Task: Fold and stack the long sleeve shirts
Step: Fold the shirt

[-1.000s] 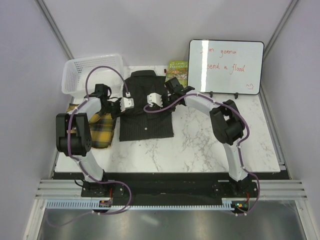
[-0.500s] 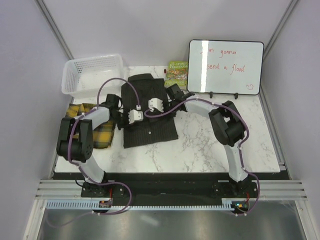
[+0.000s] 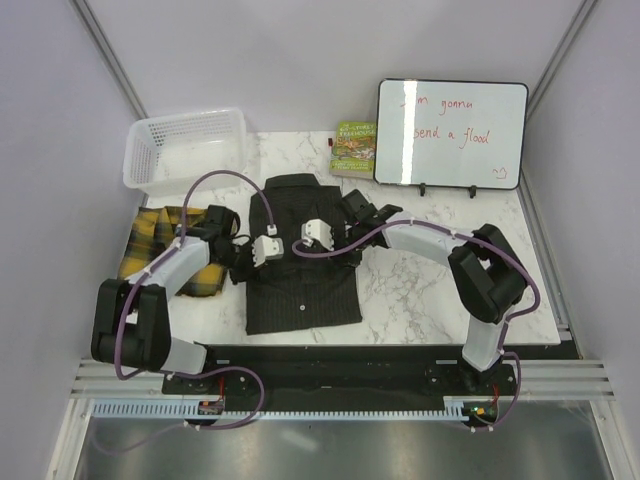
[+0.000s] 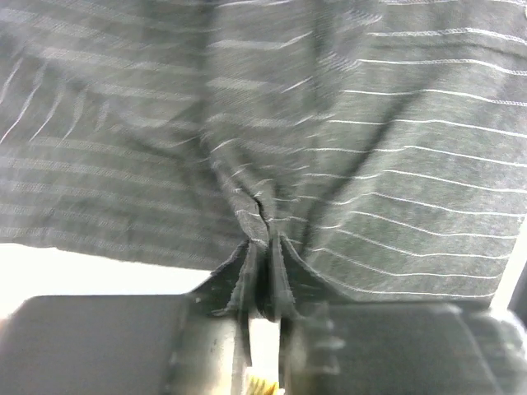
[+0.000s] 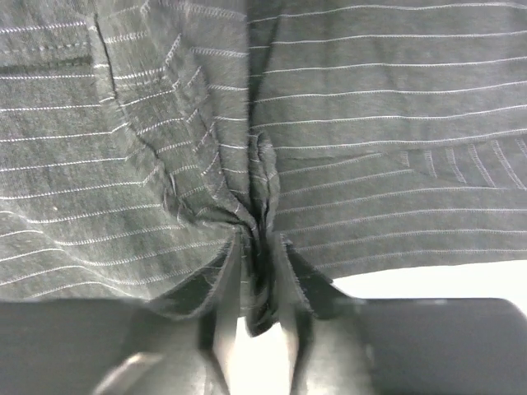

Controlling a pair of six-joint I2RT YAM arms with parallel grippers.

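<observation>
1. The dark pinstripe shirt (image 3: 300,290) lies spread on the bench (image 3: 430,290) at mid-width. Its collar points toward the far edge and its hem reaches almost to the near edge.
2. The left gripper (image 3: 262,250) sits on the shirt's left side, about halfway down its length. In the left wrist view its jaws are clenched on a pinched ridge of the pinstripe cloth, and creases run out from the pinch.
3. The right gripper (image 3: 318,235) sits on the shirt's right side, most of the shirt's width away from the left gripper. In the right wrist view a bunched fold of the same cloth stands between its fingers (image 5: 218,329). The jaws are slightly apart, and I cannot tell whether they press on the fold.
4. The yellow-and-black plaid shirt (image 3: 150,245) lies at the bench's left edge, partly under the left arm and beside the dark shirt.
5. A white mesh basket (image 3: 185,150) stands at the far left corner.
6. A whiteboard (image 3: 450,130) stands toward the far right corner, with a green book (image 3: 354,148) just left of it at the far edge.
</observation>
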